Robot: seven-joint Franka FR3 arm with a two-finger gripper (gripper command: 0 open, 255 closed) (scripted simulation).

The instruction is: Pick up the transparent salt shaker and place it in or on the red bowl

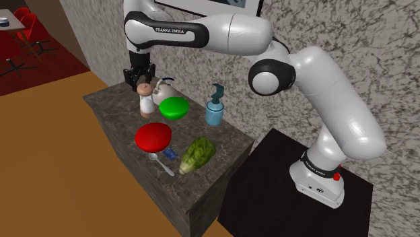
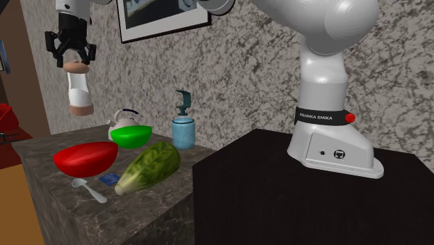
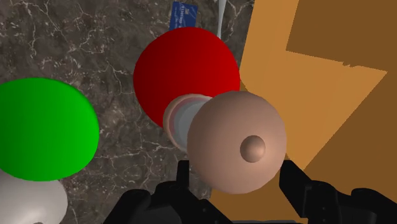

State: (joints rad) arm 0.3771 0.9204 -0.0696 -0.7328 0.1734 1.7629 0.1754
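- Claw (image 2: 71,57) is clamping the salt shaker (image 2: 78,89) by its tan domed cap, hanging it upright high above the marbled table (image 2: 146,209).
- Red bowl (image 3: 184,70) is sitting below, seemingly off-centre from the shaker's base; centring first, then lowering slowly, looks wise.
- Shaker body is showing pale, glassy, cylindrical; bowl glossy, round, shallow.

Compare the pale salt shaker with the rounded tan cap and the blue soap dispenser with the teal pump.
The pale salt shaker with the rounded tan cap hangs in the air, clasped at its cap by the black gripper; the blue soap dispenser with the teal pump stands on the dark stone counter, beside the green bowl. The shaker ends in a round knob, the dispenser in a spout. The shaker's body is whitish, the dispenser's blue. Both are roughly upright.
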